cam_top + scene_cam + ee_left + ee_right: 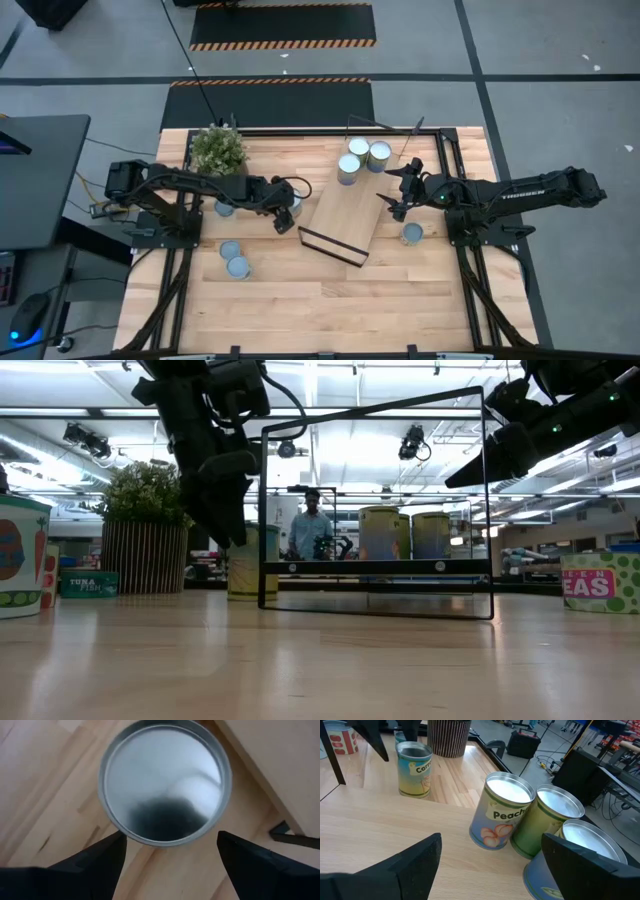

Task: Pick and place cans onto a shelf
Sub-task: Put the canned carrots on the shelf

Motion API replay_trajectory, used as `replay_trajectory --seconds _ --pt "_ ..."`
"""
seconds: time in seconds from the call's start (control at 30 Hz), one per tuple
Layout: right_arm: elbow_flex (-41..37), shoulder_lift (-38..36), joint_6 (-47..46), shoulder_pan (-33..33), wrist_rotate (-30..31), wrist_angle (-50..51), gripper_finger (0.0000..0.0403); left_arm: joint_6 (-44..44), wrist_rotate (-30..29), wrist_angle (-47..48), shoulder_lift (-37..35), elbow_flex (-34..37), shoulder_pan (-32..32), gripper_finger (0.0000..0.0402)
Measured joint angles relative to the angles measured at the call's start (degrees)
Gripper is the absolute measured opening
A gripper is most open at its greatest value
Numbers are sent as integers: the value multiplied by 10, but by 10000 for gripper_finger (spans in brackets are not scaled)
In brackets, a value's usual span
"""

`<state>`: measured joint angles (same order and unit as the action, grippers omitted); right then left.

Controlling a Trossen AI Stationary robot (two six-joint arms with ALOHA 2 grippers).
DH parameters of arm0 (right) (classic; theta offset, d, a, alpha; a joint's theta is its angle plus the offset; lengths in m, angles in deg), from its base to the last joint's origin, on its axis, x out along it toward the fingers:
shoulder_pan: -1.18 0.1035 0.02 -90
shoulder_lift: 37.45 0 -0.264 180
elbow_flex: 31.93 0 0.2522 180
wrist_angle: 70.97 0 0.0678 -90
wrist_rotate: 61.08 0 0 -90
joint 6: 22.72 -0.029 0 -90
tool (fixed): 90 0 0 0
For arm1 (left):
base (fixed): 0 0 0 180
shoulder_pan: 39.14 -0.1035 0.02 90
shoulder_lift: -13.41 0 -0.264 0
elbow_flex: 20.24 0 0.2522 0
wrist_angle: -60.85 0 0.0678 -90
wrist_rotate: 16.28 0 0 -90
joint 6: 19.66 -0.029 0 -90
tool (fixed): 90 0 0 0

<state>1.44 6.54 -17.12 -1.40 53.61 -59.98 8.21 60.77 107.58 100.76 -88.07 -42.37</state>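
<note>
A light-wood shelf (340,222) with black wire ends lies aslant mid-table. Three cans (358,150) stand upright in a cluster on its far end; the right wrist view shows them too, one labelled Peach (502,812). My left gripper (170,855) hangs open, pointing steeply down, just above a silver-topped can (165,780) that stands on the table by the shelf's left side (295,206). A finger stands off to each side of its rim. My right gripper (392,192) waits open above the shelf's right edge, clear of the three cans.
Loose cans stand on the table at the left (225,207), the near left (234,258) and the right (412,233). A potted plant (218,150) stands at the far left. A person (312,530) stands in the room behind the table.
</note>
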Motion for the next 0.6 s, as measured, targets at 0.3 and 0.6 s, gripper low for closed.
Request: replay_trajectory --seconds 0.3,0.6 --pt "0 0 0 0 -3 0 350 38 -23 34 0 0 -2 318" --pt "0 0 0 0 -3 -1 350 31 -29 32 0 0 3 319"
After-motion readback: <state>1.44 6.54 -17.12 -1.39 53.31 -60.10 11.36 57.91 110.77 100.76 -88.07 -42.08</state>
